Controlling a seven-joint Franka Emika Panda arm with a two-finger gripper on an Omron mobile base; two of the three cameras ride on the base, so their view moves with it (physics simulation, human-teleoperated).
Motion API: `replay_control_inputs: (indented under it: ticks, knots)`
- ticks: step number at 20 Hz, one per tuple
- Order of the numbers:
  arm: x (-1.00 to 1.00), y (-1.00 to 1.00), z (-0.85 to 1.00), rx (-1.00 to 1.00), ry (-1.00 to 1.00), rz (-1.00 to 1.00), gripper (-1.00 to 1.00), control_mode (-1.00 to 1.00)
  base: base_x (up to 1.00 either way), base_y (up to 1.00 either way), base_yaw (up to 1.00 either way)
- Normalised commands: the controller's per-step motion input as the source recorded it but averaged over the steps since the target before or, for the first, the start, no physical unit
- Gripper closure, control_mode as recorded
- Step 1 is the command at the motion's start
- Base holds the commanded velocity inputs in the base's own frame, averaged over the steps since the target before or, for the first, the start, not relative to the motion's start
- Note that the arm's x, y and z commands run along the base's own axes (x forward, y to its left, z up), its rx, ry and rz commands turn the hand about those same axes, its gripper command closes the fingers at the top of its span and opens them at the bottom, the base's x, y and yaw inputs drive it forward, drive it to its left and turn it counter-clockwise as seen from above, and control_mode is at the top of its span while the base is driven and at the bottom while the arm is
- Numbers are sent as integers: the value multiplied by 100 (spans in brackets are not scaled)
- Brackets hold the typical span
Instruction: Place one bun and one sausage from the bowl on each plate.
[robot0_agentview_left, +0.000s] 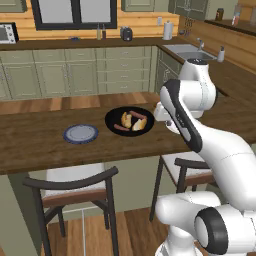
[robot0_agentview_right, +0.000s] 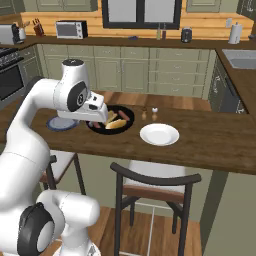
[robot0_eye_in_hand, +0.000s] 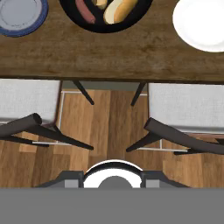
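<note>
A: Item one, any writing or labels?

B: None legible on any surface; the small items along the back wall counter are too small to read.

A: Item two, containers and contents.

B: Wide, shallow, round black bowl (robot0_agentview_left: 129, 121) on the brown wooden counter (robot0_agentview_left: 40, 142), holding golden bread buns (robot0_agentview_left: 139, 124) and reddish-brown sausages (robot0_agentview_left: 121, 128). From the hand view, one sausage and parts of buns show at the bowl's near edge. Small round blue-grey plate with darker blue rim (robot0_agentview_left: 80, 134), just beside the bowl, bare. Small round plain white plate (robot0_agentview_right: 159, 134), near the bowl on its other side, bare.

A: Item three, surroundings and obstructions.

B: Two small shakers (robot0_agentview_right: 149, 113) on the counter beyond the white plate. Two dark-framed stools with pale seats (robot0_eye_in_hand: 188, 107) tucked under the counter's near edge. In the right base view the white arm's wrist covers part of the bowl and part of the blue-grey plate.

A: Item four, the gripper.

B: The two-finger gripper (robot0_agentview_left: 161, 114) hangs near the counter edge beside the bowl. Whether its jaws stand wide or narrow cannot be told; nothing visible in them.
</note>
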Motion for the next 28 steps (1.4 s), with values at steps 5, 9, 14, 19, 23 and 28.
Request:
replay_control_inputs:
  ticks: [5, 9, 14, 19, 23, 28]
  knots:
    - [-8, 0, 0, 0, -2, 0, -100, -100, 0, 0, 0]
    - [0, 0, 0, 0, 0, 0, -100, 100, 27, 52, -5]
    - [0, 0, 0, 0, 0, 0, -100, 100, 51, 89, -14]
    - [0, 0, 0, 0, 0, 0, -100, 100, 89, 45, -18]
    - [0, 0, 0, 0, 0, 0, -100, 100, 100, 21, -12]
    - [80, 0, -23, 0, 0, 0, -100, -100, 20, 2, -1]
